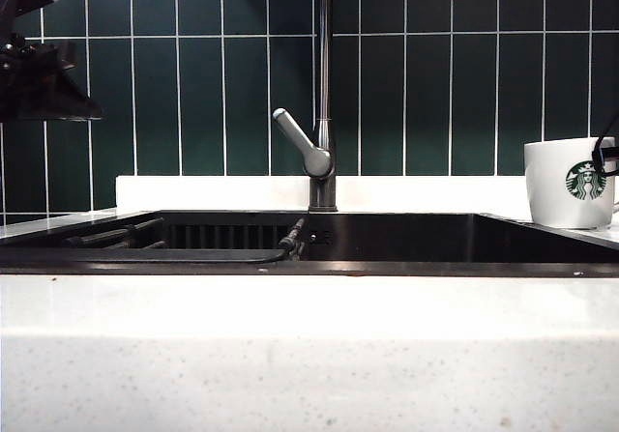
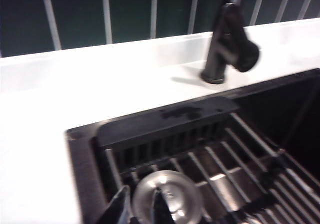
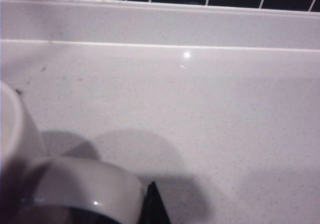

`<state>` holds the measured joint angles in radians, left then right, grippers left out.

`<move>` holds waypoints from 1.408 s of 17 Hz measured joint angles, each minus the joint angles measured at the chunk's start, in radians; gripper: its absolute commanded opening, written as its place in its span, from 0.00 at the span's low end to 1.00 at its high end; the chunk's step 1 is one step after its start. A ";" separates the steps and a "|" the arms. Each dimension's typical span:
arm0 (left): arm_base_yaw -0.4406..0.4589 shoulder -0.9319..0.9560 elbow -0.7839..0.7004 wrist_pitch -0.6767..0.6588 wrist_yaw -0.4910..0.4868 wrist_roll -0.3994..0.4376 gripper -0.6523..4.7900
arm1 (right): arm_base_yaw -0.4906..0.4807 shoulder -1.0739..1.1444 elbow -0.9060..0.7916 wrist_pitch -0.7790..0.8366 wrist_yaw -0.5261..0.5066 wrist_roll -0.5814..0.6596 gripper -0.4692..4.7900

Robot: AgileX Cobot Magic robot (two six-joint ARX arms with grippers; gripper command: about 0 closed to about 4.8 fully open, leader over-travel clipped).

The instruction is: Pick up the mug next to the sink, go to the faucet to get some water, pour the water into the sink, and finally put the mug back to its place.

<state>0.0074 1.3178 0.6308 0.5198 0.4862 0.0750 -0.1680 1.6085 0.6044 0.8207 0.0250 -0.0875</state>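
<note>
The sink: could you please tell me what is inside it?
Inside the sink, on its left, lies a slatted rack with a round metal object on top. The front rim hides the rest of the floor.

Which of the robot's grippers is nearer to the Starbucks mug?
The right. The right gripper sits right at the mug, at its handle side on the counter. The left gripper hangs far off over the sink's opposite end, above the round metal object.

You have one sign to read here: the round green siren emblem [image 1: 585, 181] printed on the white mug [image 1: 569, 183], just beside the right gripper [image 1: 605, 154] at the frame's right edge. No lettering in it is legible. No other text or number can be read in any view.
</note>
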 measured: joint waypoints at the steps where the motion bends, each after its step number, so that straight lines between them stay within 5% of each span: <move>1: 0.000 0.000 0.000 0.000 0.015 0.000 0.23 | 0.000 -0.009 -0.001 0.000 0.000 -0.005 0.10; 9: 0.000 0.002 0.002 0.000 0.037 0.000 0.23 | 0.004 -0.093 0.000 0.010 -0.003 -0.007 0.09; 14: -0.002 0.121 0.118 0.000 0.091 -0.002 0.23 | 0.087 -0.167 0.002 0.016 -0.053 -0.006 0.09; 24: -0.081 0.426 0.483 -0.009 0.274 -0.024 0.26 | 0.307 -0.185 0.461 -0.633 -0.101 -0.006 0.09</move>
<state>-0.0734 1.7435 1.1133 0.5110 0.7601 0.0513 0.1394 1.4231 1.0653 0.1879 -0.0761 -0.0933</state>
